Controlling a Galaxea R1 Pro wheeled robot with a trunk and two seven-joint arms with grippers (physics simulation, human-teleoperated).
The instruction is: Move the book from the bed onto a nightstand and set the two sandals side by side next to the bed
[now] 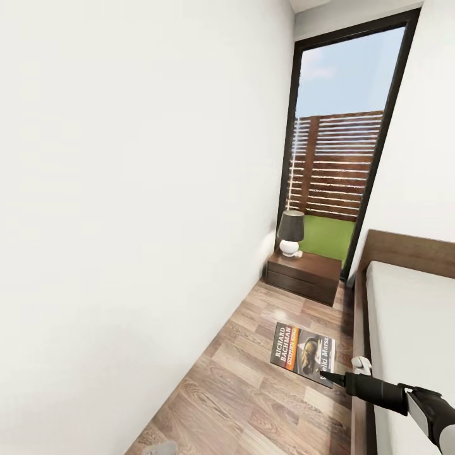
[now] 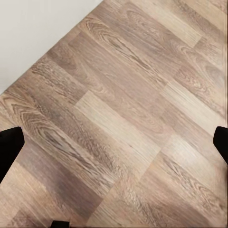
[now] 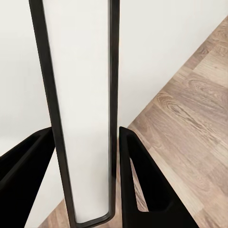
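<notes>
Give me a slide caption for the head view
Right gripper holds the book by its edge above the wood floor, nightstand ahead.

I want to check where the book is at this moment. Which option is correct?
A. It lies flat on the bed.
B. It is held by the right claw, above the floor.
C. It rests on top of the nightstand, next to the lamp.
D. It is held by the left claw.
B: in the head view the right claw grips the edge of the book over the wooden floor, beside the bed and short of the nightstand.
</notes>
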